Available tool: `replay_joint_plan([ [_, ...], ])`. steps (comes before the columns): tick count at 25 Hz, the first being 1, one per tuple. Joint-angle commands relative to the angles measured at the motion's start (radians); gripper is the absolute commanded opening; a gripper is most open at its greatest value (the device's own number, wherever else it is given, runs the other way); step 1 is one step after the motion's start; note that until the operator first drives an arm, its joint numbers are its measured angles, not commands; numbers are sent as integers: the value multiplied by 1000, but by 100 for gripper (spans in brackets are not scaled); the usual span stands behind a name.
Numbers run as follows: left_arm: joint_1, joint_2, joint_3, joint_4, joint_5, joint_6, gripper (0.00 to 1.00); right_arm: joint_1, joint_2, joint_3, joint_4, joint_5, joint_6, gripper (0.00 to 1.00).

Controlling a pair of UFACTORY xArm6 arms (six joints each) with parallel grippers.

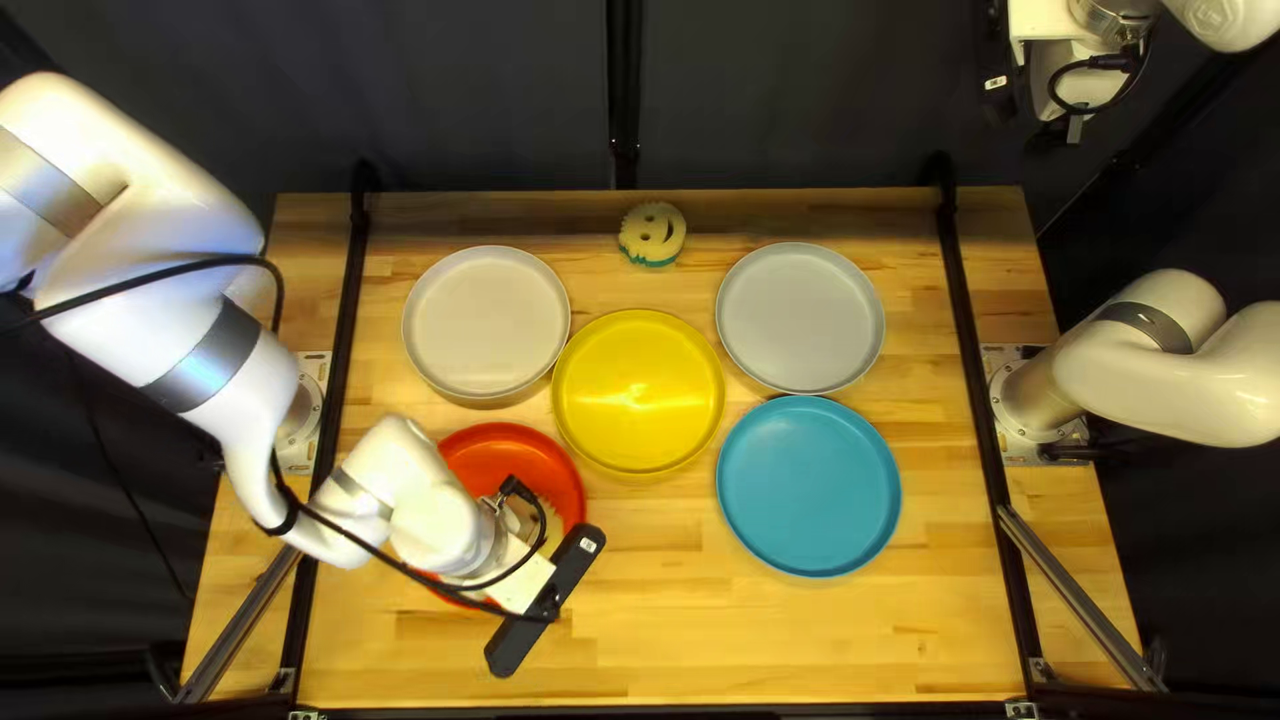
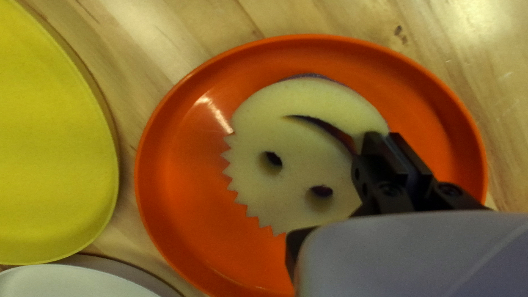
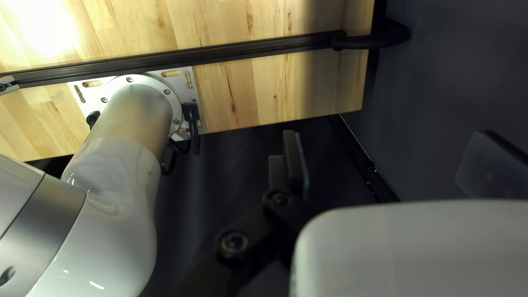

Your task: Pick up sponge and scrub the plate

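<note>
Sponge [image 2: 291, 176] is sitting over the orange plate [image 1: 504, 447], lower left of the top left view, and my left gripper [image 1: 518, 496] is pinching its edge by the mouth slot, fingers nearly together. Sawtooth side's facing away from the fingers. The yellow plate [image 1: 639, 394] is sitting near the frame's middle, and a second smiley sponge [image 1: 651, 232] is lying at top centre. Right gripper's [image 1: 1060, 131] hanging out upper right, fingers spreading wide, holding nothing.
</note>
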Motion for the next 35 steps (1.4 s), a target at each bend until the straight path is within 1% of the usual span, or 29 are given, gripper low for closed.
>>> replay_joint_plan([
  [1,25,-9,16,-23,-16,40,0,0,0,0,0,0,0,100],
  [7,-21,-19,27,-38,-15,4,0,0,0,0,0,0,0,100],
  [16,-162,-17,26,-60,0,-126,0,0,0,0,0,0,0,100],
  [20,-185,-22,29,-60,6,-158,0,0,0,0,0,0,0,100],
  [24,-161,-18,45,-70,-17,-133,0,0,0,0,0,0,0,100],
  [27,-115,-40,56,-74,-11,-84,0,0,0,0,0,0,0,100],
  [30,-40,-56,69,-89,-15,6,0,0,0,0,0,0,0,100],
  [35,35,-74,90,-113,-26,100,0,0,0,0,0,0,0,100],
])
